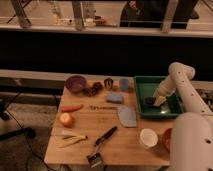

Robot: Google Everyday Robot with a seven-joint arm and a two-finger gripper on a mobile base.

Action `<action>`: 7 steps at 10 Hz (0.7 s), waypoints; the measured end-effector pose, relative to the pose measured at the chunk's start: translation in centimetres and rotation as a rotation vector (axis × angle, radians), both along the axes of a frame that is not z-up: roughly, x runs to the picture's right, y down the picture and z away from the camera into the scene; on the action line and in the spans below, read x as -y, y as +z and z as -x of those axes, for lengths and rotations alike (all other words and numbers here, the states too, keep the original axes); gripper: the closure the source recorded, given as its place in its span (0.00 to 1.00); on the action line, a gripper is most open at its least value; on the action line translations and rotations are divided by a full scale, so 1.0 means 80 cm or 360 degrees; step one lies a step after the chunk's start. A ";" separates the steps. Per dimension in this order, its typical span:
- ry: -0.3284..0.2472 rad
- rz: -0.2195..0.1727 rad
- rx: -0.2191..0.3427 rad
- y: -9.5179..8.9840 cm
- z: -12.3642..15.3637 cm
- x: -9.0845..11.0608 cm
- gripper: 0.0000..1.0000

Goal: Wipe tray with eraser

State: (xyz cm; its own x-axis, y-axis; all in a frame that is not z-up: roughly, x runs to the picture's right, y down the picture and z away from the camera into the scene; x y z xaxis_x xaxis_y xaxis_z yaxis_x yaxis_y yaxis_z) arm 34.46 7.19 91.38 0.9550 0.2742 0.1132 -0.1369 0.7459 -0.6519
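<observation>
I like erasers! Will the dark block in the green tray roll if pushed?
Probably not: the eraser looks blocky and flat, so it should slide. The raised rim of the tray would likely stop it. The gripper is down in the tray, at it.
</observation>
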 end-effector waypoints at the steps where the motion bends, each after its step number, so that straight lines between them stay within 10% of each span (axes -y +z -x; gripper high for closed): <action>1: 0.0007 0.0008 0.0001 -0.004 0.000 -0.003 1.00; 7: 0.0011 0.0102 -0.0019 0.005 0.003 -0.031 1.00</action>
State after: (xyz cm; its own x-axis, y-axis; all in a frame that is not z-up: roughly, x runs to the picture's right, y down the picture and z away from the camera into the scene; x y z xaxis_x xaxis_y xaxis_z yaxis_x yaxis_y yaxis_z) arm 34.26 9.69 91.81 0.9542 0.2871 0.0837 -0.1500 0.7018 -0.6964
